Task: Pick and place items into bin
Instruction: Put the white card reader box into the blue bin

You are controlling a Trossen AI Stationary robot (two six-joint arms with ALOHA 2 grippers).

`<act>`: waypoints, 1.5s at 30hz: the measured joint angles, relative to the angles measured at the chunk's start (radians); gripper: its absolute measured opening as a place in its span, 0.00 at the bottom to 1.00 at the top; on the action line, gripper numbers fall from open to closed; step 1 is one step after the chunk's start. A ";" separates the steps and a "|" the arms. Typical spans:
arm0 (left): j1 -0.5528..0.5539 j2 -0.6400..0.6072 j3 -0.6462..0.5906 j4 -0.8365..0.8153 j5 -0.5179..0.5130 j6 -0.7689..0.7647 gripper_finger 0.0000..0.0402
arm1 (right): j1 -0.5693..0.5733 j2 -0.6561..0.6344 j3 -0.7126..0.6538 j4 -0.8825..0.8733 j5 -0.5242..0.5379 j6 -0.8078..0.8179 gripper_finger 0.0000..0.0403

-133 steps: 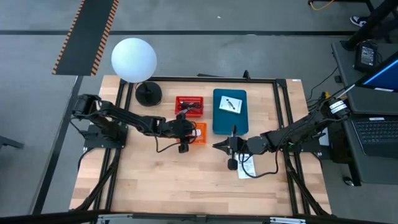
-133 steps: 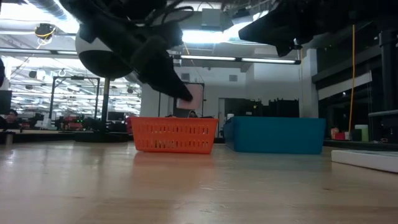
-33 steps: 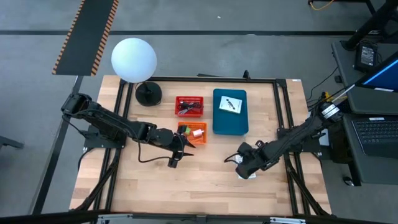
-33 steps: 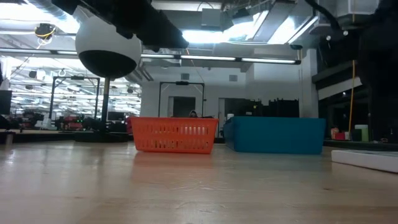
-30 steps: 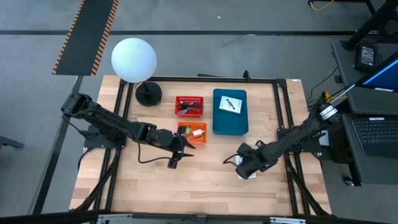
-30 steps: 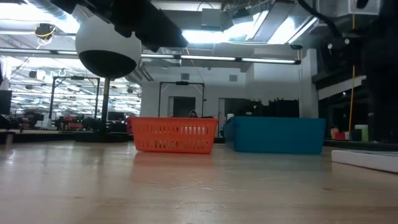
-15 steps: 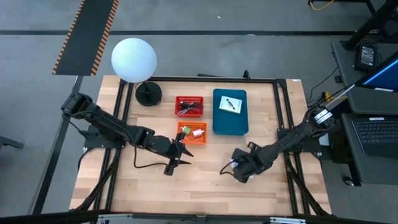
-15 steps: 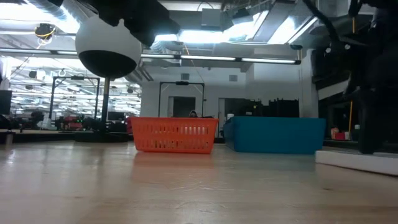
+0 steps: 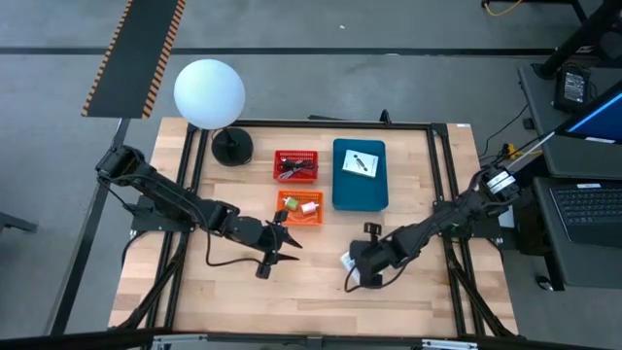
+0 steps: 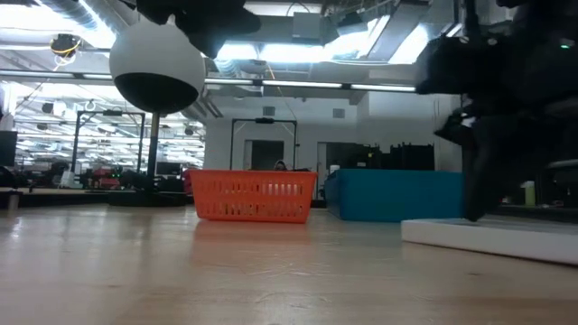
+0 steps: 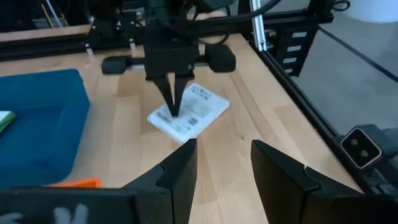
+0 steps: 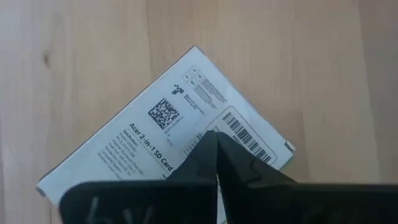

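Observation:
A white printed packet lies flat on the wooden table, near its middle front. It also shows in the high view, the low view and the left wrist view. My right gripper is shut, with its tips down on this packet; it also shows in the high view. My left gripper is open and empty, just in front of the orange basket. A second white packet lies in the blue bin. My right gripper presses its shut fingertips down on the packet's printed face, near its middle beside the barcode. The fingers come from above, pointing down. The packet lies flat on the table under them.
A red basket with cords stands behind the orange basket. A white globe lamp on a black base stands at the far left corner. Bare wood lies along the near edge.
My right gripper has gone toward the table's left edge with its shut tips on the packet, and the packet has slid flat along the table with it. My left gripper has drifted a little toward the near left.

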 joint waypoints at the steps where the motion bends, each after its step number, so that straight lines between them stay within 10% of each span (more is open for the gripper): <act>1: -0.002 0.000 0.000 0.005 0.000 -0.001 0.36 | -0.007 0.000 0.000 0.012 0.000 -0.008 0.00; 17: -0.010 0.211 0.000 0.178 -0.011 -0.008 0.36 | -0.046 -0.002 0.065 0.070 -0.013 -0.093 0.00; 23: -0.010 0.243 0.000 0.248 -0.015 -0.024 0.36 | -0.002 -0.004 0.191 -0.243 -0.018 0.019 0.00; 45: -0.010 0.443 0.208 0.150 -0.045 0.004 0.36 | 0.198 -0.005 0.152 -0.335 -0.031 0.438 0.00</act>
